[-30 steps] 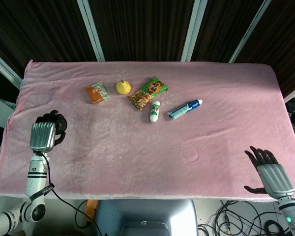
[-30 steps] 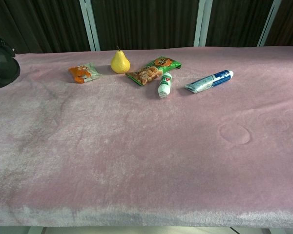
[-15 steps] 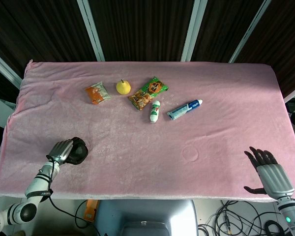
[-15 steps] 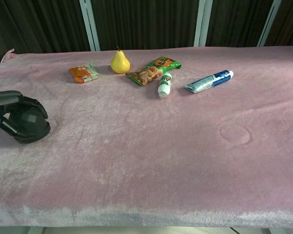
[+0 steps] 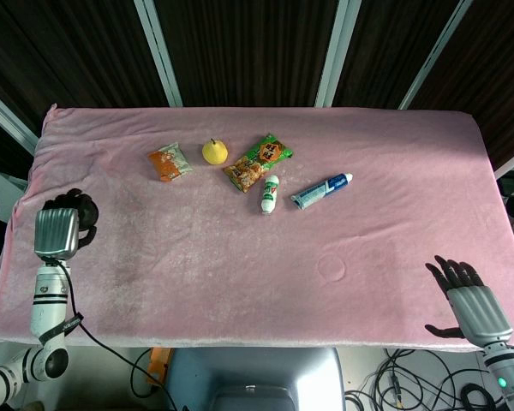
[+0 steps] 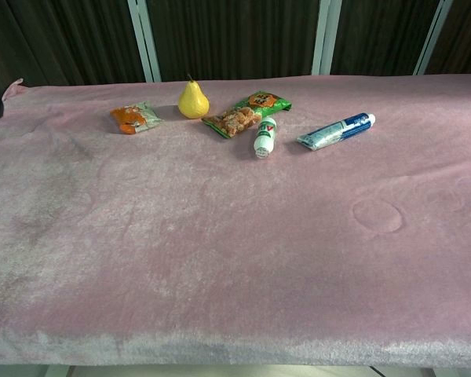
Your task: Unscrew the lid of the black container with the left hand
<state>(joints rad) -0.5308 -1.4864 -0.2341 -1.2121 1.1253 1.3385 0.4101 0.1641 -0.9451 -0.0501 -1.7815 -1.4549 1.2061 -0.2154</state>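
Observation:
In the head view my left hand (image 5: 57, 231) is raised over the table's left edge, its silver back toward the camera. Its dark fingers curl around the black container (image 5: 79, 211), which is mostly hidden behind the hand; I cannot make out the lid. The chest view shows only a dark sliver of this at its left border. My right hand (image 5: 467, 300) hovers at the front right corner, fingers spread, holding nothing. It is out of the chest view.
On the pink cloth (image 5: 240, 257) lie an orange snack packet (image 5: 169, 161), a yellow pear (image 5: 214, 151), a green snack bag (image 5: 257, 162), a small white bottle (image 5: 270, 193) and a blue toothpaste tube (image 5: 321, 190). A round dent (image 5: 332, 268) marks the cloth.
Half a second ago the left hand held the container down on the cloth near the front left. It has since lifted it up and to the left. The right hand has not moved.

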